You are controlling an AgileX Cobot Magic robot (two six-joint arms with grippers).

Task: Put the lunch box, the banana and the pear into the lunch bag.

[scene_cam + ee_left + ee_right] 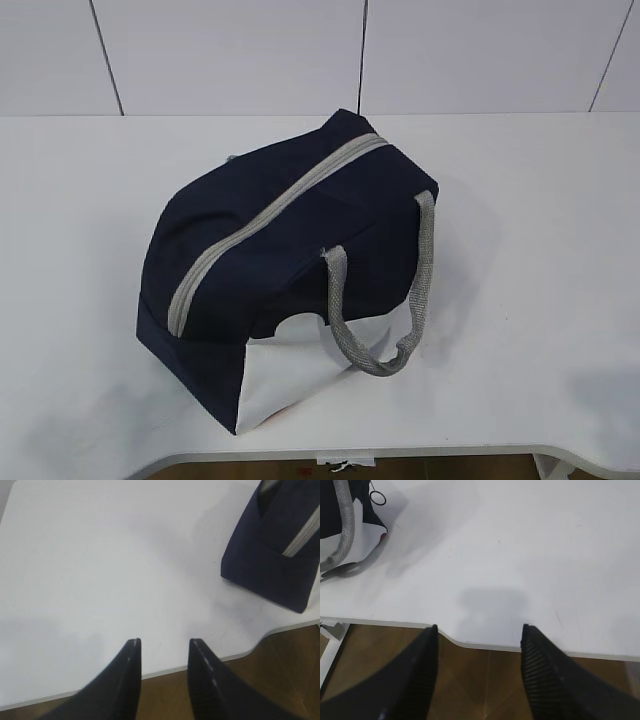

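lunch bag (270,270) sits nearest the exterior camera, by the near edge of the table (540,260), zipper (270,215) closed end to end, grey handle (395,300) drooping over its white side panel. lunch box, banana and pear not visible in any view; cannot tell if they're already inside. left of the bag, left gripper (164,645) hovers over the near table edge, fingers modestly apart, holding nothing; bag lies up-right of it. right of the bag, right gripper (479,630) hangs over the table edge, fingers wide apart, empty; ring zipper pull (378,498) lies up-left of it. judgement: packing looks done or bag needs opening; if opening, pin the fabric with one arm, pull ring along the zipper line, not upward.
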